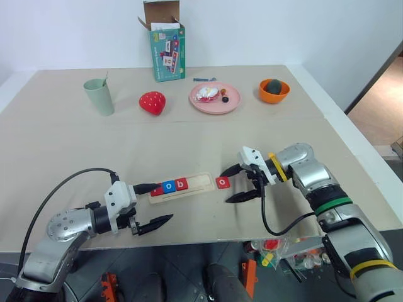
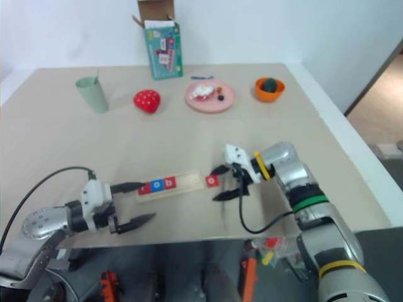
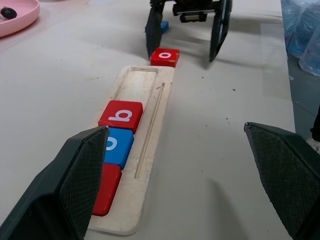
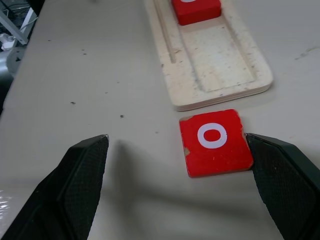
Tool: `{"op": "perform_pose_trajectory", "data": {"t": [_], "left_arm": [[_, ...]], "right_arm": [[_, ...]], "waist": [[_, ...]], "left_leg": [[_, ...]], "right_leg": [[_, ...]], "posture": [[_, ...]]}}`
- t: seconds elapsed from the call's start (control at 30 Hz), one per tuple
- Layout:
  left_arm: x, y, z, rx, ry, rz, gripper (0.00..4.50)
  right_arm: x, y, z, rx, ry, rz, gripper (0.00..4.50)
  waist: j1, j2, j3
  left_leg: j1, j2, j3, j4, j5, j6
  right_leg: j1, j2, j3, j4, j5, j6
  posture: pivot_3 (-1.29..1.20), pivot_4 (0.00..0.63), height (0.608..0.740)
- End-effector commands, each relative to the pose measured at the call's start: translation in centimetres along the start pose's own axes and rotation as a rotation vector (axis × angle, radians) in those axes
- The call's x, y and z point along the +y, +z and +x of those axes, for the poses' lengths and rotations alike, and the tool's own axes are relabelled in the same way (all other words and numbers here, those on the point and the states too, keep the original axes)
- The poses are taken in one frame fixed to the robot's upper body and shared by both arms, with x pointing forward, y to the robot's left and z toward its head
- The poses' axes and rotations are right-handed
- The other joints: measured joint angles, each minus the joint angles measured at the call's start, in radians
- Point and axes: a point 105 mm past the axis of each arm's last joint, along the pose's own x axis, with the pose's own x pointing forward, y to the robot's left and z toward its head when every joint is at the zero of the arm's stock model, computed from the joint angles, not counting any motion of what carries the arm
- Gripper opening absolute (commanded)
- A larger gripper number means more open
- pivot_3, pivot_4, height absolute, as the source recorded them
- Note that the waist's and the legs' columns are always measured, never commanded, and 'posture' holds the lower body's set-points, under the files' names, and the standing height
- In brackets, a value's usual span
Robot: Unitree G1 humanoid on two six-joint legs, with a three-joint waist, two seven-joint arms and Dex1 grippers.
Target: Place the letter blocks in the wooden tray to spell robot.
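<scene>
Presently we find the right gripper with its fingers spread wide and holding nothing, set low over the table with the red "o" block lying flat just beside one fingertip, seemingly touching it in the right wrist view. We judge the wide spread is kept so the fingers can straddle the tile for the next pick. That tile rests on the table just off the right end of the wooden tray, close to it but not inside.

The left gripper is likewise wide open and empty, poised near the tray's left end; we take this as a standby or steadying position (it touches no block that we can see).

Inside the tray three blocks sit in a row from its left end, touching one another: a red one whose letter we cannot read, then a blue "o", then a red "b". The two spaces toward the right end are bare wood, so we judge the word roughly three-fifths complete. A small blue piece, possibly the last block, lies behind the right gripper's finger in the left wrist view.

Further out stand a green cup, a red strawberry toy, a pink plate, an orange bowl and a teal box, all well apart from the work.
</scene>
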Motion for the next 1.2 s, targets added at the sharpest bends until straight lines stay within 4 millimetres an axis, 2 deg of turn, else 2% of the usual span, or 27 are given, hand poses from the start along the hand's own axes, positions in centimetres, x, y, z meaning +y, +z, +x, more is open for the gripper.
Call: {"op": "perform_pose_trajectory", "data": {"t": [0.03, 0.2, 0.3, 0.47, 0.53, 0.77, 0.9, 1.07, 1.1, 1.2], "left_arm": [[0.1, 0.6, 0.2, -0.019, -0.012, 0.030, 4.50], [0.3, 0.6, 0.3, -0.018, -0.013, 0.036, 4.50], [0.3, 0.7, 0.3, -0.024, -0.011, 0.038, 4.50], [0.2, 1.3, 0.4, -0.066, -0.018, 0.025, 4.50], [0.0, 1.5, 0.5, -0.079, -0.030, 0.017, 4.50], [-0.1, 1.6, 0.7, -0.075, -0.059, 0.018, 4.50], [-0.1, 1.5, 0.7, -0.073, -0.058, 0.022, 4.50], [0.1, 1.5, 0.3, -0.080, -0.042, 0.011, 4.50], [0.3, 1.4, 0.1, -0.078, -0.024, -0.002, 4.50], [0.6, 1.2, -0.2, -0.078, 0.006, -0.018, 4.50]], "right_arm": [[1.4, -0.3, 0.3, -0.006, 0.048, 0.025, 4.19], [0.8, 0.2, 0.9, -0.024, -0.022, 0.064, 4.19], [0.7, -0.1, 1.1, -0.019, -0.045, 0.060, 3.44], [0.7, -0.2, 1.1, -0.037, -0.070, 0.069, 1.63], [0.7, -0.1, 1.2, -0.042, -0.075, 0.072, 1.25], [0.7, -0.2, 1.0, -0.039, -0.086, 0.072, 1.23], [0.9, 0.2, 0.3, -0.042, -0.089, 0.063, 1.23], [0.5, 2.8, -1.6, -0.071, -0.083, 0.019, 1.23], [0.0, 4.3, -1.5, -0.093, -0.100, -0.025, 1.23], [-1.1, 6.9, -0.9, -0.131, -0.123, -0.092, 1.23]], "waist": [[0.000, 0.000, 0.000], [0.000, 0.000, 0.000], [-0.001, 0.000, 0.000], [0.000, 0.000, 0.000], [0.000, 0.000, 0.000], [0.000, 0.000, 0.000], [0.000, 0.000, 0.000], [0.000, 0.000, 0.000], [-0.002, 0.000, 0.000], [-0.007, 0.000, 0.000]], "left_leg": [[0.000, 0.000, 0.000, 0.000, 0.000, 0.000], [0.000, 0.001, 0.000, 0.001, 0.000, 0.000], [0.001, 0.002, 0.000, 0.002, 0.000, 0.000], [0.001, 0.002, -0.001, 0.002, 0.000, 0.000], [0.001, 0.002, -0.001, 0.002, 0.000, 0.000], [0.001, 0.002, -0.001, 0.002, 0.000, 0.000], [0.000, 0.002, -0.001, 0.002, 0.000, 0.000], [-0.001, 0.001, -0.001, 0.002, 0.000, 0.000], [-0.001, 0.001, 0.000, 0.002, 0.000, 0.000], [0.000, 0.003, 0.002, 0.003, 0.000, 0.000]], "right_leg": [[0.000, 0.000, 0.000, 0.000, 0.000, 0.000], [0.001, 0.001, 0.000, 0.000, -0.001, 0.003], [0.001, 0.002, 0.000, 0.000, -0.001, 0.002], [0.001, 0.003, 0.000, 0.000, -0.001, 0.002], [0.001, 0.003, 0.000, 0.000, -0.001, 0.002], [0.001, 0.003, 0.000, 0.000, -0.001, 0.002], [0.001, 0.003, 0.000, 0.000, -0.001, 0.002], [0.000, 0.002, 0.000, 0.000, -0.001, 0.003], [0.000, 0.002, 0.000, 0.000, -0.001, 0.003], [-0.001, 0.004, 0.001, 0.001, 0.001, 0.001]], "posture": [[0.00, 0.150, 0.740], [0.00, 0.150, 0.740], [0.00, 0.150, 0.740], [0.00, 0.150, 0.740], [0.00, 0.150, 0.740], [0.00, 0.150, 0.740], [0.00, 0.150, 0.740], [0.00, 0.150, 0.740], [0.00, 0.150, 0.740], [0.00, 0.150, 0.740]]}}
